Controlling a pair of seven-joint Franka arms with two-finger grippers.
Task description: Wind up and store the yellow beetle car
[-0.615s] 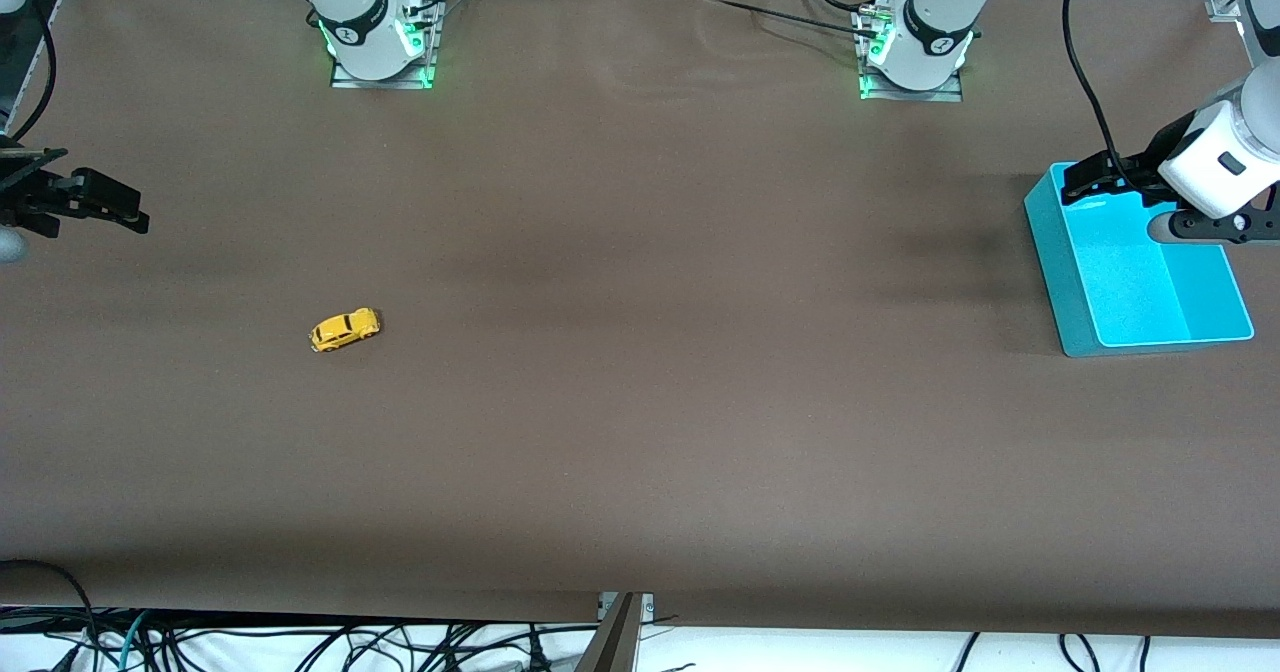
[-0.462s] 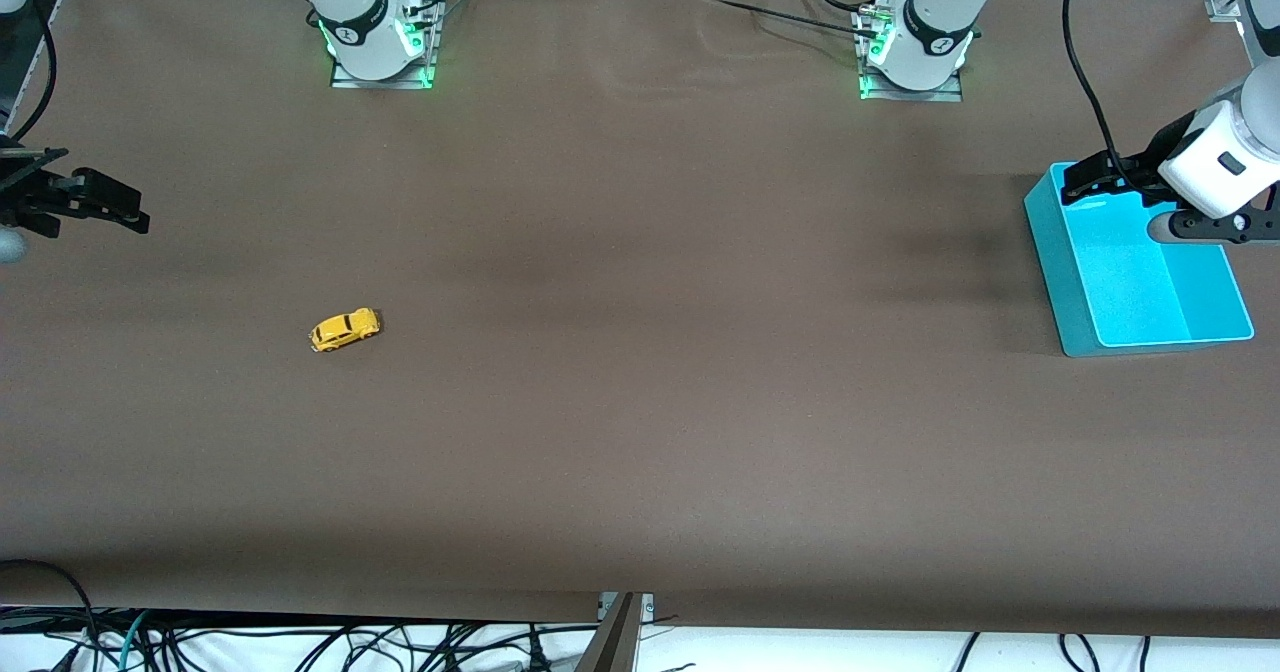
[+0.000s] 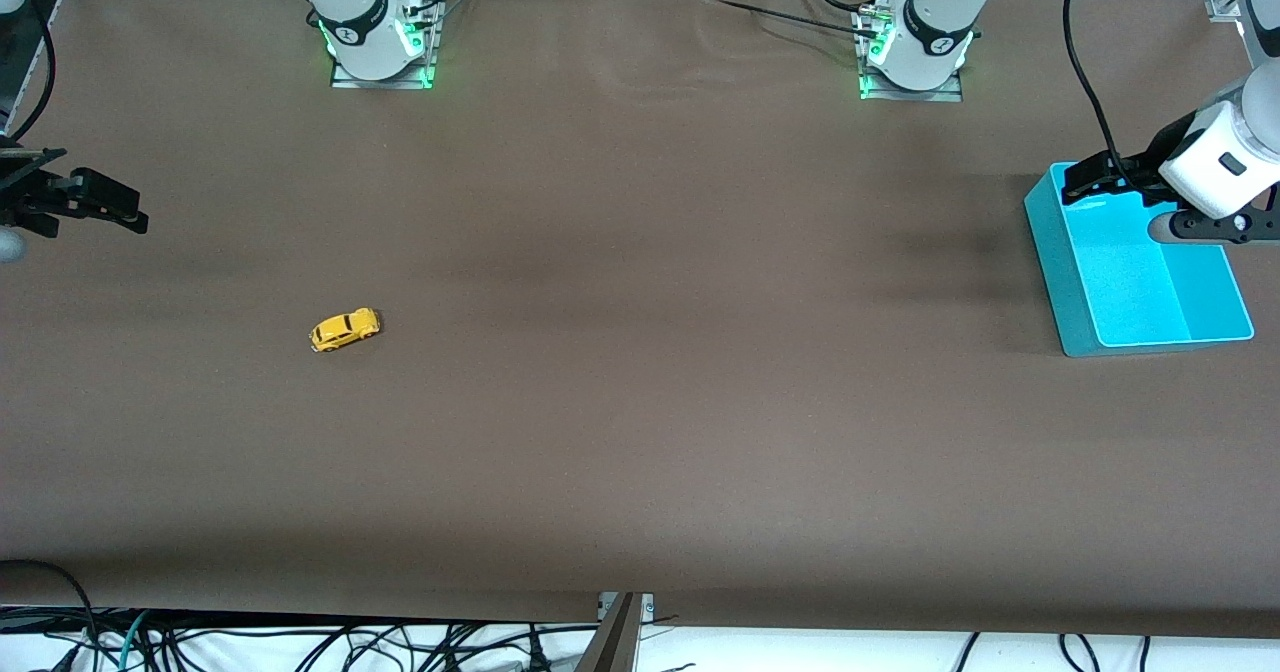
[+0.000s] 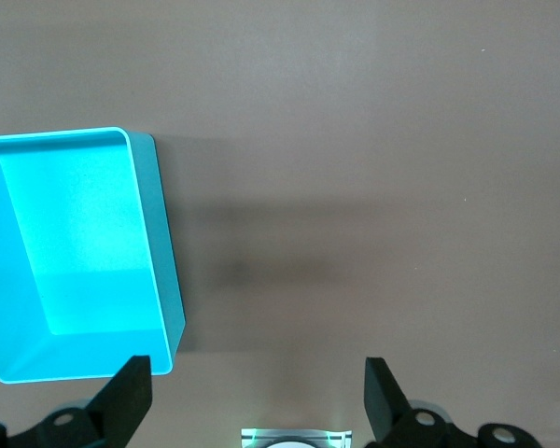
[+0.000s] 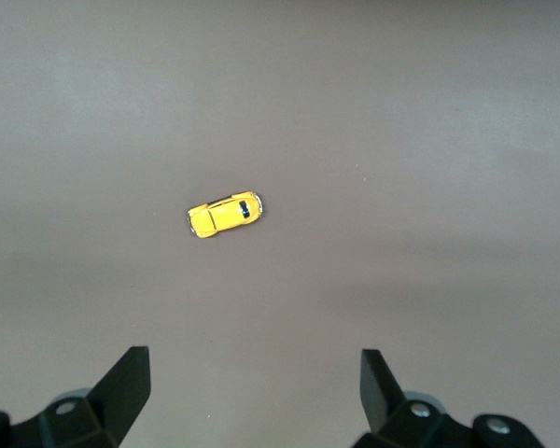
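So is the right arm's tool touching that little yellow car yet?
Apart. In the right wrist view the right tool hangs open, empty, with bare brown table between its fingers and the yellow beetle car.

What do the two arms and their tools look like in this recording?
Both arms are white with black joint bands; their bases glow green. The left tool has black fingers on a white wrist trailing a black cable. The right tool is black too. Both wrist views show dark, wedge-shaped fingers.

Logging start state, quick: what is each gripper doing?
Left gripper: open, empty, high over the table beside the teal bin.
Right gripper: open, empty, high above the table, off to the side of the yellow beetle car.
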